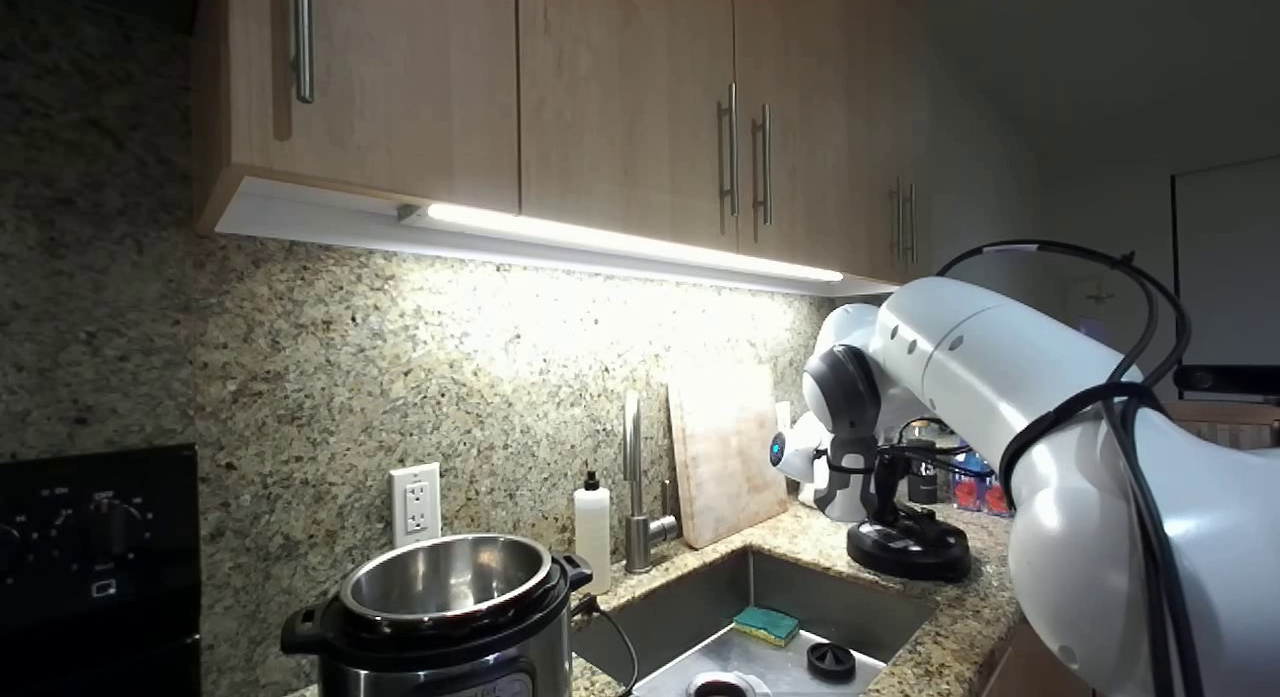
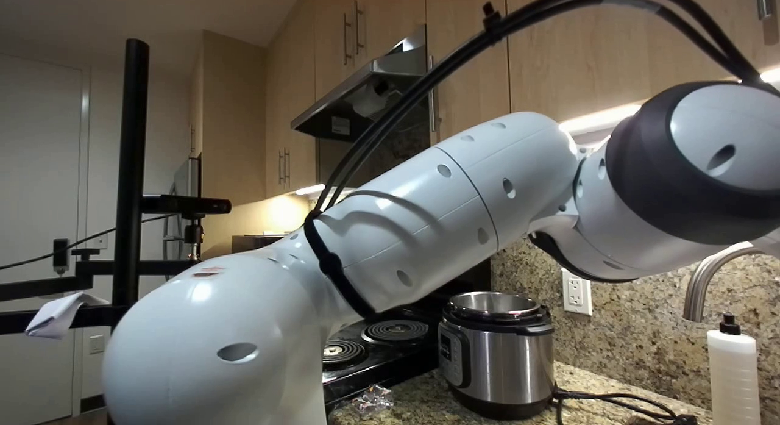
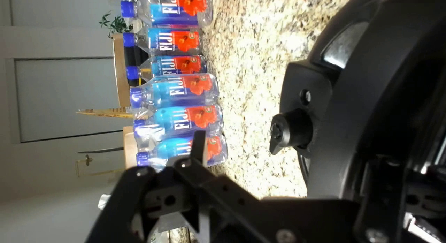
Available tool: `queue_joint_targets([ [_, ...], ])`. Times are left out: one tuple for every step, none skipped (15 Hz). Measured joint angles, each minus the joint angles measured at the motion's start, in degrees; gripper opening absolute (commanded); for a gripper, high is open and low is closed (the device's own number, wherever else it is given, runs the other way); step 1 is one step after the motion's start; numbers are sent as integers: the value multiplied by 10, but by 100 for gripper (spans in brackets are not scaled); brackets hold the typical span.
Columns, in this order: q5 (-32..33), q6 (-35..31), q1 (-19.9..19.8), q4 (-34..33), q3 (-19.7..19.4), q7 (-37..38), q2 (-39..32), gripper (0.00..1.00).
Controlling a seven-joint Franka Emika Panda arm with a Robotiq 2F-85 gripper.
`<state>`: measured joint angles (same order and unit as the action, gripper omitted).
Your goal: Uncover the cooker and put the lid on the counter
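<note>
Counter (image 1: 957, 627): speckled granite, sink (image 1: 810, 585) set in, light strip (image 1: 635, 243) glowing above.
Cooker (image 2: 509, 364): uncovered, beside the black stove (image 2: 399, 359) (its steel pot (image 1: 455, 577) open to view).
Lid (image 1: 908, 551): on the granite, between sink and bottles (image 3: 181, 88).
Gripper (image 3: 285, 159): fingers spread wide, clasping nothing visible; just above the lid or touching it, cannot tell.

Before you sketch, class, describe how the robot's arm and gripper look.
The arm is white and rounded, with oval recesses and a dark-grey band. Black cables loop outside it, held by a black strap; it bears a small reddish marking. The gripper is mostly black and jointed.
</note>
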<state>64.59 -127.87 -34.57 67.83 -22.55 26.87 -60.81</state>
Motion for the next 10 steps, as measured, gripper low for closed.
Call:
queue_joint_targets([
  [0,6,1,0,0,-4,0,100],
  [0,10,3,0,0,-9,0,100],
  [0,13,4,0,0,-14,0,100],
  [0,16,6,0,1,-19,0,100],
  [0,17,8,1,2,-22,1,100],
  [0,18,10,3,3,-26,2,100],
  [0,19,13,6,5,-29,5,100],
  [0,19,15,9,7,-33,9,100],
  [0,20,18,15,9,-36,13,100],
  [0,20,22,21,10,-40,19,100],
])
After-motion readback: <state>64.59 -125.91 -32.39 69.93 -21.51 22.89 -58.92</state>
